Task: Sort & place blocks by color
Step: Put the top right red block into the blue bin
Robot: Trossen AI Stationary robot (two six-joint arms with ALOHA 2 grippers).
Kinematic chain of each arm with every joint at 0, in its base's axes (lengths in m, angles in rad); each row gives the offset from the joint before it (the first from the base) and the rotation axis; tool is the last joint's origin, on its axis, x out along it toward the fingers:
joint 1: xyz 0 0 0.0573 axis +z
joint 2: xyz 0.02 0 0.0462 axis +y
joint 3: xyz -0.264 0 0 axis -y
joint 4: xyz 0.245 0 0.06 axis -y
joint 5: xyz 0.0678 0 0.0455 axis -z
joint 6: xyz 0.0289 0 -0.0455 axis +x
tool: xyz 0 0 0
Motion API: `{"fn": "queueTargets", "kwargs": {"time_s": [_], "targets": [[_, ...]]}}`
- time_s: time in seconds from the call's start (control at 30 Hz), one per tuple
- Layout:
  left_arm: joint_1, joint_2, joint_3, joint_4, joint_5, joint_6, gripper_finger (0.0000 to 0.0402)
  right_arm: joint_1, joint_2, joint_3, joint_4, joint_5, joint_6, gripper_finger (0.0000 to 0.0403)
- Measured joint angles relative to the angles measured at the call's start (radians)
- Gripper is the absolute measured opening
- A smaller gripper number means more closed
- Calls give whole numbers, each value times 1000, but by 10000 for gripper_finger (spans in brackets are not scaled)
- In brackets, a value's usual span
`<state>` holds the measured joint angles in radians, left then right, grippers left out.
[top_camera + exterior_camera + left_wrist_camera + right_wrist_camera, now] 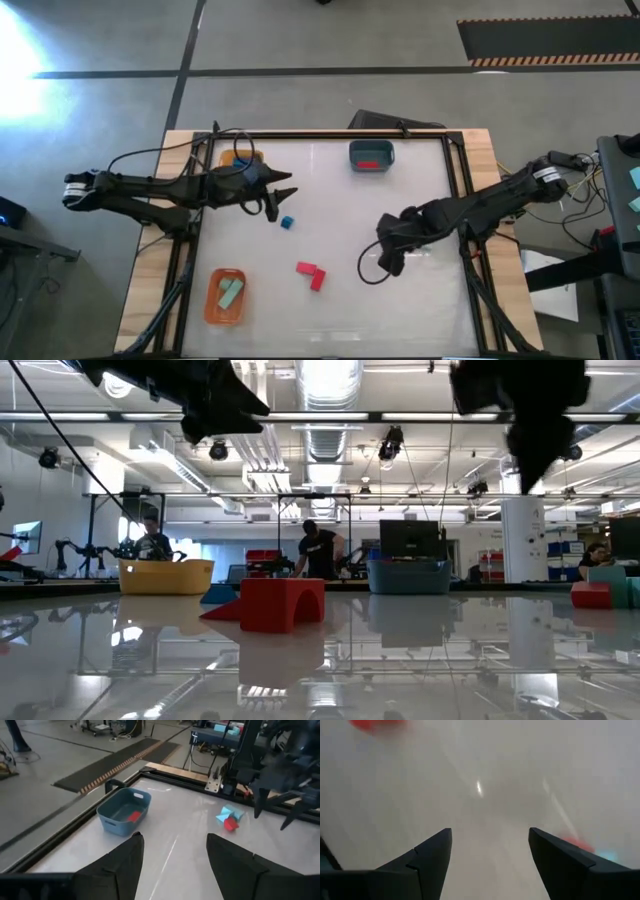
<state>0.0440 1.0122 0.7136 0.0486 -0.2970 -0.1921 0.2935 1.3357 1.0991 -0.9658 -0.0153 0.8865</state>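
Note:
Two red blocks (312, 274) lie touching near the table's middle, toward the near edge; they show in the low view as red blocks (282, 603). A small blue block (287, 222) rests on the table just near of my left gripper (279, 198), which hovers open above the table (173, 836). My right gripper (386, 257) is open (490, 830) over bare table, right of the red blocks. Mint blocks (231, 292) lie in the orange tray (212, 310). One red block (133, 816) lies in the teal tray (111, 810).
The teal tray (371, 147) sits at the far edge. The yellow tray (240, 158) stands at the far left, partly under my left arm. A raised dark frame (330, 135) borders the tabletop. A black cable (368, 272) loops below my right gripper.

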Motion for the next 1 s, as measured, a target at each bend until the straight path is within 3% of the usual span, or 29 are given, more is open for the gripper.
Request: {"fn": "queueTargets", "kwargs": {"time_s": [0.1,0.27,0.67,1.0], "targets": [[0,0,0,2,0,23,200,-6,44,-25,-93,-62,83,254],[0,0,0,4,0,66,200,-40,141,-34,-224,-71,109,254],[0,0,0,3,0,79,200,-117,367,-35,-238,-8,-99,254],[0,-1,-5,3,0,70,200,-122,427,-32,-231,13,-202,253]]}}
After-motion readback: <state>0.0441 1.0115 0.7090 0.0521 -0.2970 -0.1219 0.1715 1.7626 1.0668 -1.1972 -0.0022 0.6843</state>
